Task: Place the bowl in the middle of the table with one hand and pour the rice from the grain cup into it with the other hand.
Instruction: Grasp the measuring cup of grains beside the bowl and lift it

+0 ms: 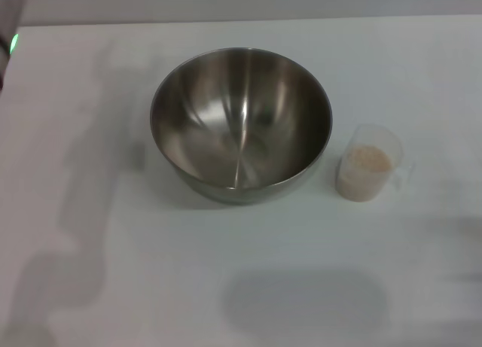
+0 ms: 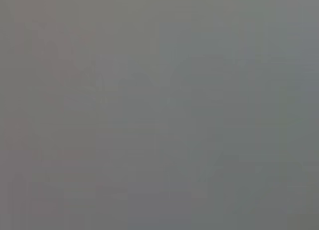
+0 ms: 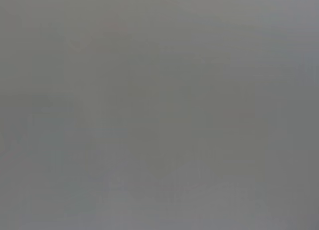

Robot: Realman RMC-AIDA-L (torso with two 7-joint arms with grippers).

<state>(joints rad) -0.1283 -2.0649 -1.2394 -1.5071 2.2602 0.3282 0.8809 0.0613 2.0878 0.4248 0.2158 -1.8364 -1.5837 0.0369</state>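
The steel bowl [image 1: 241, 125] stands upright near the middle of the white table [image 1: 113, 272], and its inside is bare. The clear grain cup [image 1: 369, 163] stands upright just to the right of the bowl, a small gap apart, with rice [image 1: 369, 160] inside it and its handle pointing right. Neither gripper shows in the head view; only a sliver of the left arm [image 1: 7, 31] with a green light shows at the far left edge. Both wrist views show only plain grey.
The table's far edge [image 1: 301, 19] runs along the top of the head view. Soft shadows lie on the table at the left and at the bottom middle.
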